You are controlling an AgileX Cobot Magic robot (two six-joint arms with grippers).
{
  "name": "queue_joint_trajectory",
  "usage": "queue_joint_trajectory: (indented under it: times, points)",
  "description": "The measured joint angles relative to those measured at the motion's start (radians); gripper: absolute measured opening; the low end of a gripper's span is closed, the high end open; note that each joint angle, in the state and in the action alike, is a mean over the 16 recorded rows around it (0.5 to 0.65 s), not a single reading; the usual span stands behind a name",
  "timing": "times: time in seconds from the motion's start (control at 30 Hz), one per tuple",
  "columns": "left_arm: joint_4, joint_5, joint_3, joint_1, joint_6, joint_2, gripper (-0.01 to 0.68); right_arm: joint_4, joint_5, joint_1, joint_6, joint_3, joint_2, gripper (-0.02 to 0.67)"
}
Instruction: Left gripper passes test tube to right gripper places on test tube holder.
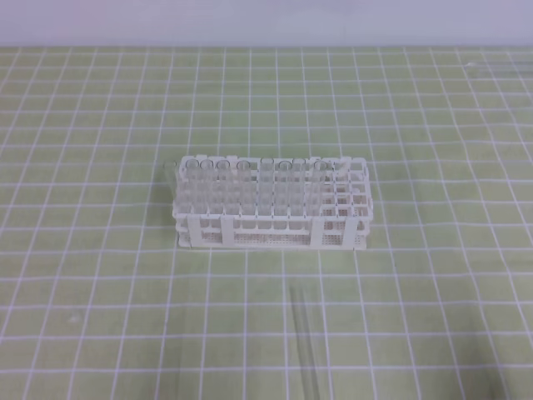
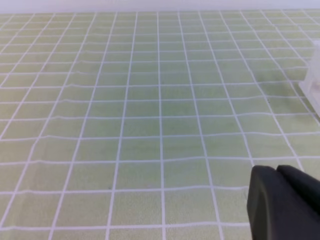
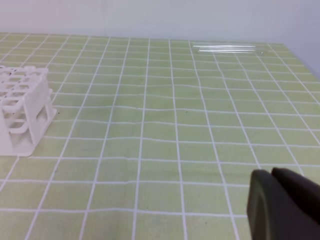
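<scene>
The test tube lies flat on the green grid mat, in front of the test tube holder; the right wrist view shows another test tube far off near the mat's back edge. The holder is a white lattice rack at the middle of the mat. Neither arm shows in the exterior high view. In the left wrist view my left gripper is shut and holds nothing, low over bare mat, with the holder's corner at the right edge. My right gripper is also shut and empty, with the holder far to its left.
Several clear tubes stand upright in the back rows of the rack. A pale wall runs along the mat's far edge. The white-lined green mat covers the whole table.
</scene>
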Motion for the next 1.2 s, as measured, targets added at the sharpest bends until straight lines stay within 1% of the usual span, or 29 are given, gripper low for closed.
queue_joint_trajectory:
  times: [0.5,0.63,1.0,1.1,1.2]
  points:
    - [0.09,-0.016,-0.001,0.0,-0.016,0.0,-0.003,0.0,0.0,0.0,0.0,0.0,0.0,-0.018]
    - [0.0,-0.059,0.001,0.0,-0.103,-0.002,-0.003,0.0,0.0,0.0,0.0,0.0,0.0,-0.018]
    - [-0.415,-0.247,0.001,-0.001,-0.371,-0.006,-0.003,0.0,0.0,0.0,0.0,0.0,0.0,-0.018]
    - [-0.465,-0.278,0.001,-0.001,-0.395,-0.006,-0.003,0.0,0.0,0.0,0.0,0.0,0.0,-0.018]
    - [-0.476,-0.29,-0.001,-0.001,-0.395,-0.004,-0.003,0.0,0.0,0.0,0.0,0.0,0.0,-0.018]
